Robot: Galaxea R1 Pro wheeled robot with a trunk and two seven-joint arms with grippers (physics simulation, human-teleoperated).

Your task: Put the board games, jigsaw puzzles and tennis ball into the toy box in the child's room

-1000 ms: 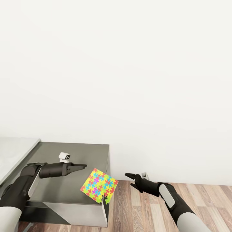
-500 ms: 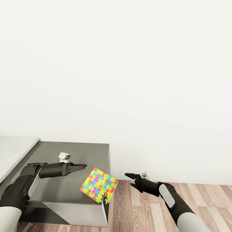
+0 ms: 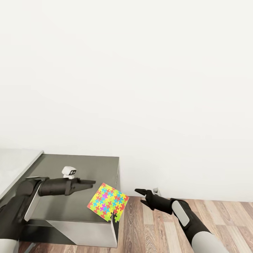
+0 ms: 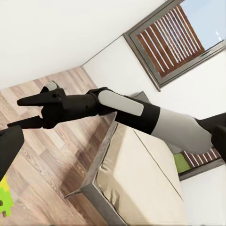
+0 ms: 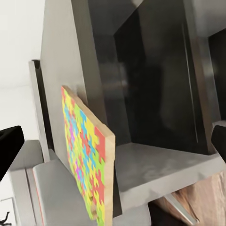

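One jigsaw puzzle (image 3: 108, 202), a small flat square box with a multicoloured mosaic print, lies at the front right corner of a dark-grey-topped cabinet (image 3: 88, 165) and juts past its edge. My left gripper (image 3: 90, 182) hovers over the cabinet top just left of the puzzle, fingers apart and empty. To the puzzle's right, my right gripper (image 3: 138, 195) hangs open over the floor, pointing at the box. The right wrist view has the puzzle (image 5: 87, 155) edge-on between its two fingertips, still some way off. The bed (image 4: 141, 174) lies behind my right arm in the left wrist view.
A small white gadget (image 3: 69, 172) is mounted on my left gripper. The pale table top (image 3: 14, 168) adjoins the cabinet at the left. A white wall lies ahead, with wood-plank floor (image 3: 218, 214) at the right. The cabinet's open dark recess (image 5: 155, 80) sits beside the puzzle.
My left arm has risen a little toward my head camera. The right gripper has crept slightly left. The puzzle has not moved.
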